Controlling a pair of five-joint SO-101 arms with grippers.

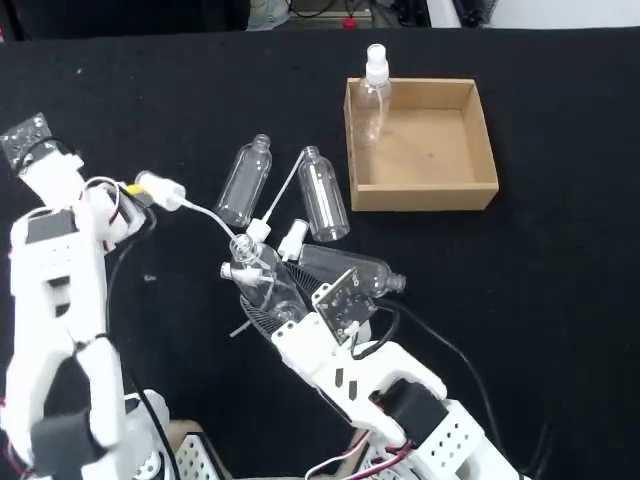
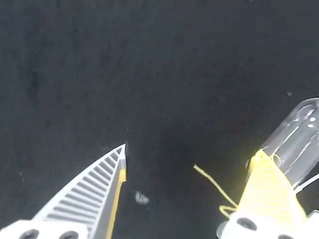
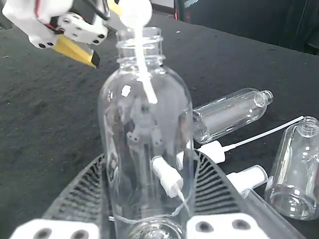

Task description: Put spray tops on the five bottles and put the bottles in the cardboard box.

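On the black table (image 1: 560, 300), your right gripper (image 3: 149, 164) is clamping the upright bottle (image 3: 144, 129), while the spray top (image 1: 160, 188), just beside your left gripper (image 2: 191, 151) whose jaws are standing apart, is slanting its tube (image 1: 210, 220) down into the bottle's neck (image 3: 139, 47).

The left arm (image 1: 55, 290) and right arm (image 1: 400, 385) are recorded as white moulded shells with black motor blocks (image 1: 62, 390) set into the joints. A small bare circuit board (image 1: 345, 300) is fitted at the right wrist. A black cable (image 1: 455, 355) and thin red and white wires (image 1: 375, 455) are noted. The left tool (image 2: 191, 152) is formed of one white ribbed finger edged in yellow and one yellow finger; the right tool (image 3: 149, 159) is ribbed in black, with dark screw holes in white mounts.
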